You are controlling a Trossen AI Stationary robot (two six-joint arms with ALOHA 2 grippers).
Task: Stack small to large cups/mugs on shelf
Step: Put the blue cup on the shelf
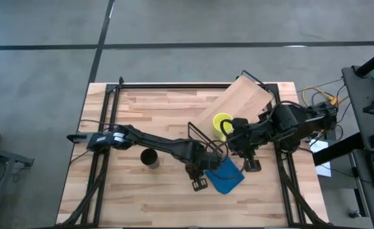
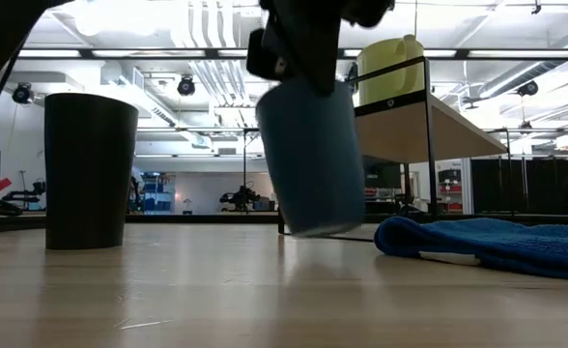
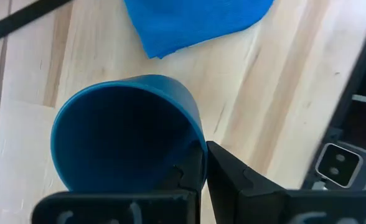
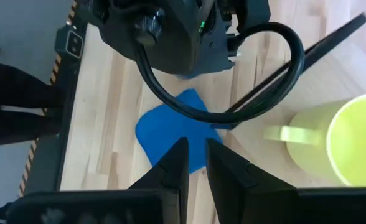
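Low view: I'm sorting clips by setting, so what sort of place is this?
Probably a robotics lab or workshop: exposed ceiling ducts and lights, equipment across the far room, and a wooden table with two dark arms on a black frame.

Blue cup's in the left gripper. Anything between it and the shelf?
Yes. The right gripper, empty with fingers nearly together, hangs beside the yellow mug on the shelf, between the shelf and the blue cup that the left gripper holds just above the table.

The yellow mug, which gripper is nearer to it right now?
Right. The right gripper hovers just beside the yellow mug on the shelf; the left gripper is farther off, holding the blue cup.
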